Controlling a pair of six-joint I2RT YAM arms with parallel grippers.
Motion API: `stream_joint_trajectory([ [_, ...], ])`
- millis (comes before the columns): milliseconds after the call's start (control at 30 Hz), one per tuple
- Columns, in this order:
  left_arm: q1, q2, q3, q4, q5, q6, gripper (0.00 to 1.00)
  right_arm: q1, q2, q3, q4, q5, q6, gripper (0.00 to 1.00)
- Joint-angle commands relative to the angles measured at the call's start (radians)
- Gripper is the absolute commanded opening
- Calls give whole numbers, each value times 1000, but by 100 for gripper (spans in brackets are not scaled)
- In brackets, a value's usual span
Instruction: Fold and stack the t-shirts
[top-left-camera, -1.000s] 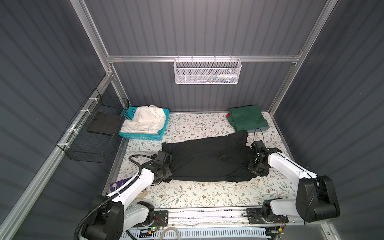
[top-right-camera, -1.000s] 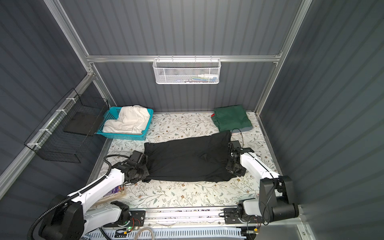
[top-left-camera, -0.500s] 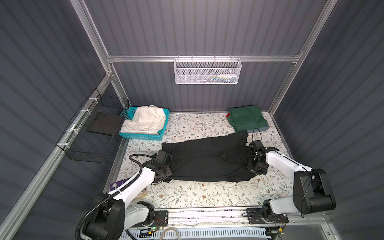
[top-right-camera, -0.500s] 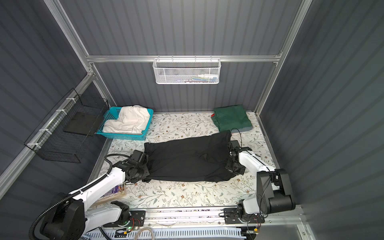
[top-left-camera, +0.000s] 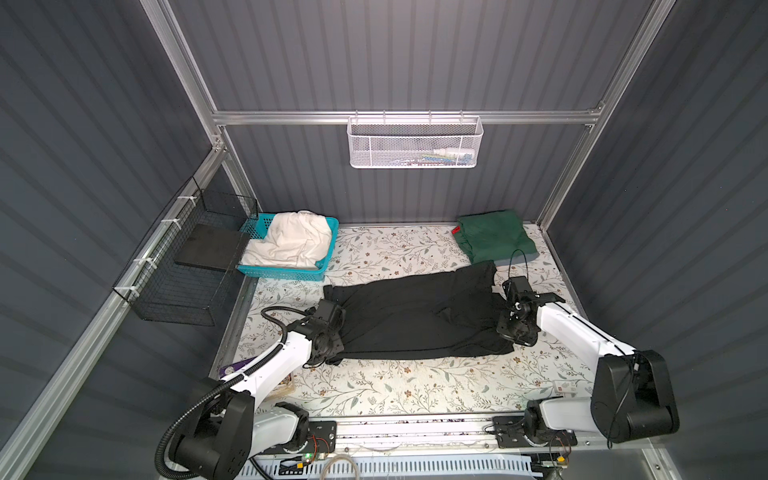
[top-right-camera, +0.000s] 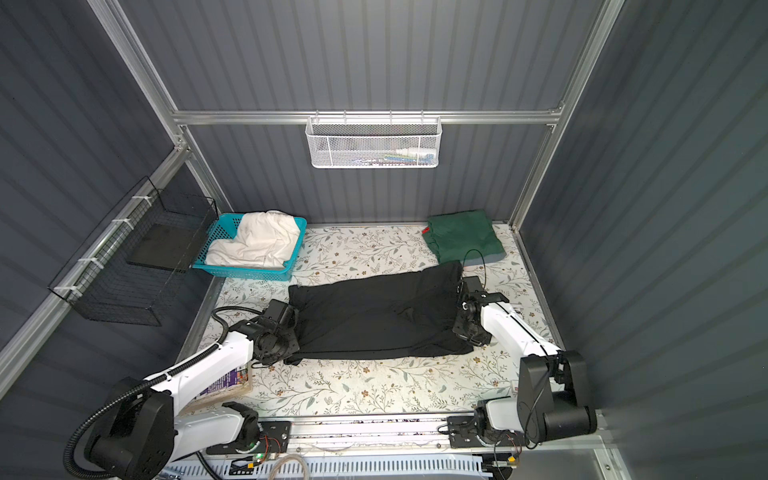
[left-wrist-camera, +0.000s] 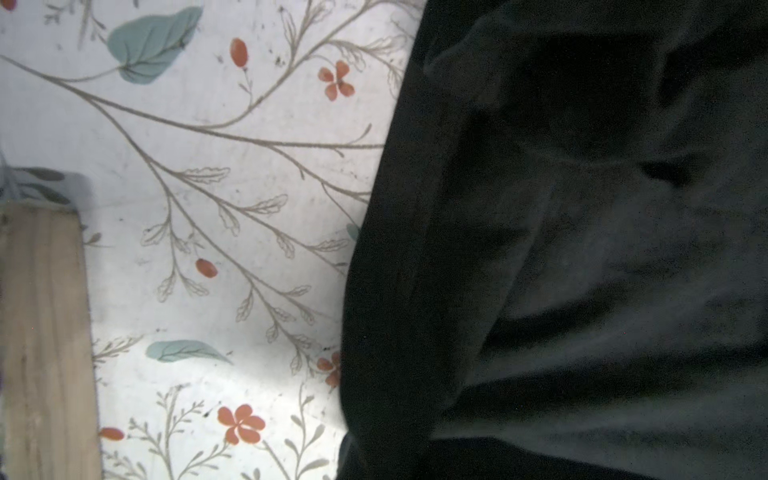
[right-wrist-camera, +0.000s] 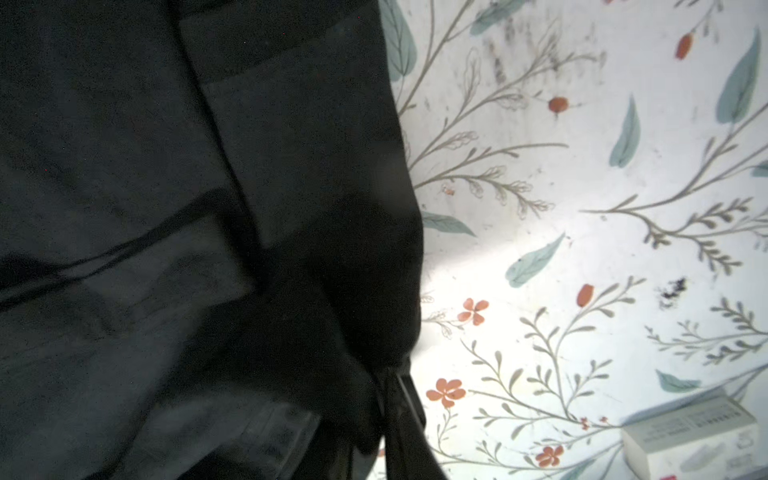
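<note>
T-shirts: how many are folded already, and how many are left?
Done: the dark green t-shirt lies folded at the back right. In hand: the black t-shirt lies spread out, left gripper and right gripper at its ends. Still to do: the cream-white t-shirt, crumpled in the turquoise basket.

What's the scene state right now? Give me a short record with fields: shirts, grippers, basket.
spread shirt: black cloth t-shirt, laid out flat but creased, between the two arms
left gripper: shut at that shirt's left edge; whether it pinches cloth is hidden
right gripper: closing on that shirt's right edge, cloth bunched at its finger
folded pile: dark green folded t-shirt on top, back right; grey and red edges beneath
unfolded: cream-white crumpled t-shirt in turquoise plastic lattice basket, back left
</note>
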Motion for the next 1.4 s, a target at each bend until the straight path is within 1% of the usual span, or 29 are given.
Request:
stream_joint_trajectory([
  [0,-4,13,22,-23,-24,19,0,-4,27,-4,0,-2,-1,18],
  [67,-4,19,24,-25,-23,20,0,-4,41,-2,5,-3,-2,18],
  [167,-4,16,23,-26,-23,23,0,-4,54,-1,13,4,-9,13],
  [300,-5,11,22,-29,-28,23,0,-4,53,2,17,19,-14,0],
  [467,-4,15,29,-31,-30,24,0,-4,21,20,-9,45,-21,0],
  [567,-4,13,50,-50,-60,34,0,-4,-57,26,-34,53,-3,0],
  [800,-4,-38,89,-72,-129,82,0,-2,-220,54,-156,62,62,0],
  [933,-4,-80,87,-77,-139,102,0,3,-313,39,-213,71,90,0],
  [1033,-4,-129,74,-80,-140,103,0,44,-379,49,-241,98,128,0],
  [1233,-4,-233,61,-102,-146,120,0,89,-432,76,-306,105,176,0],
  [1367,-4,-255,61,-112,-129,132,0,120,-459,70,-323,112,201,0],
])
